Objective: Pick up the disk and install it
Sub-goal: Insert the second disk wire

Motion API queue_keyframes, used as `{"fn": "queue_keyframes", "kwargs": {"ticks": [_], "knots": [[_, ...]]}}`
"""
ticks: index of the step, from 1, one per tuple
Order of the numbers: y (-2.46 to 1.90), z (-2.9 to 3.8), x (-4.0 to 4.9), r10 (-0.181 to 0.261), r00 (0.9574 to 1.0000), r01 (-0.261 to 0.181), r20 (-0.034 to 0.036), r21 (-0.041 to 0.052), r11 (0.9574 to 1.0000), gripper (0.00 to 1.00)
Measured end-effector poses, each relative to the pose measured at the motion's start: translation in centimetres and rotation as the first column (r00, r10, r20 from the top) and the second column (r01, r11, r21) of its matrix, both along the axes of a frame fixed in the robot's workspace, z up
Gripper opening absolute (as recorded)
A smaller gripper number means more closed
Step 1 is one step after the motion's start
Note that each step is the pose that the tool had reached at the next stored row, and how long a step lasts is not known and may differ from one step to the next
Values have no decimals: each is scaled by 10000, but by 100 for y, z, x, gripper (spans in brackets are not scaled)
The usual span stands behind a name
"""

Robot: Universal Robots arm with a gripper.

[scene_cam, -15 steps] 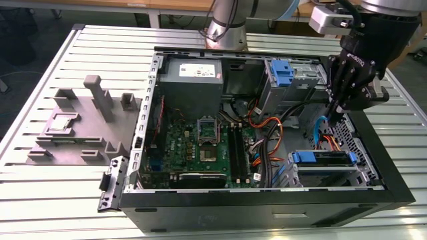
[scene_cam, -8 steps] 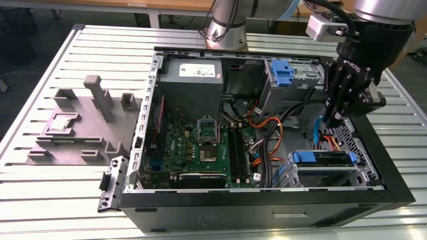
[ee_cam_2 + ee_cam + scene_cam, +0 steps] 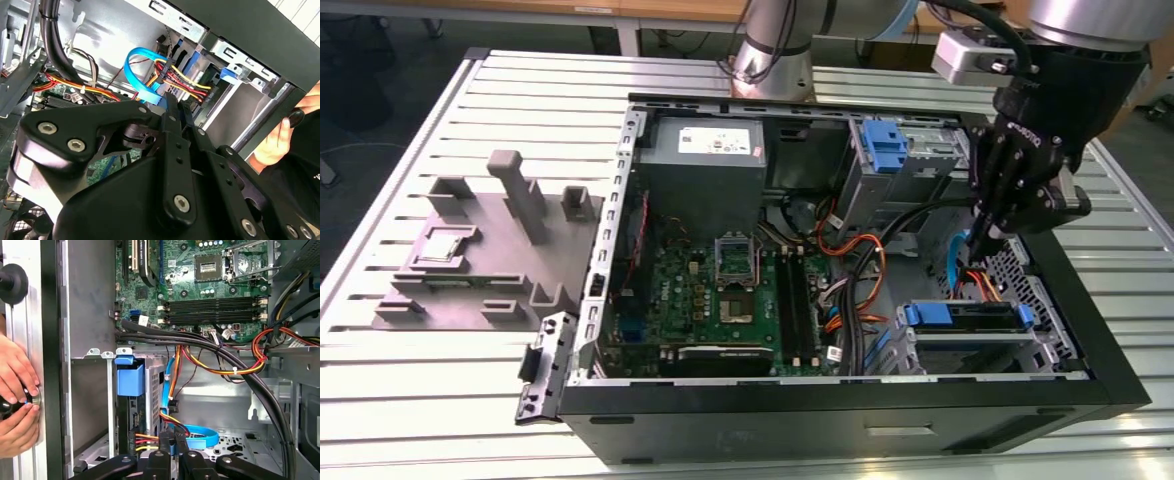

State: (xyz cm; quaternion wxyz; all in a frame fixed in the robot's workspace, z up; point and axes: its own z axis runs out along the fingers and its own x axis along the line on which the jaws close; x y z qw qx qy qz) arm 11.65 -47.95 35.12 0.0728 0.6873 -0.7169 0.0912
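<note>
From the exterior view, the disk (image 3: pixel 967 318) already sat in the lower cage of the open computer case (image 3: pixel 854 400), so installation looked mostly done. The gripper (image 3: pixel 983 236) hung just above it.

In the second wrist view, the gripper (image 3: pixel 176 107) had its fingers nearly together, gripping something thin.

In the first wrist view, the disk (image 3: pixel 137 405) stood slotted in its bay, while a person's hands (image 3: pixel 15 405) held a small black object beside the case.

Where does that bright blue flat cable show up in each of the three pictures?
Exterior view: the blue cable sits inside the case, right beside the gripper.
Second wrist view: the cable loops just past the gripper, next to red-and-yellow wires.
First wrist view: it curls just past the gripper.
Shared landmark: the gripper.
</note>
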Motion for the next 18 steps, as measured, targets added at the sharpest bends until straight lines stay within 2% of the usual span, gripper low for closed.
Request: {"fn": "queue_keyframes", "kwargs": {"ticks": [6, 8, 10, 12, 13, 18], "knots": [[-107, -9, -25, 20, 10000, -20, 25, 23, 10000, 16], [-129, -14, -38, 28, 10000, -28, 49, 79, 10000, 16], [-134, -17, -68, 30, 9999, -31, 104, 149, 9999, 16], [-139, -20, -107, 30, 9998, -33, 192, 189, 9998, 16], [-144, -23, -133, 29, 9995, -35, 302, 211, 9998, 16], [-173, -33, -161, 40, 9981, -54, 609, 241, 9997, 16]]}}
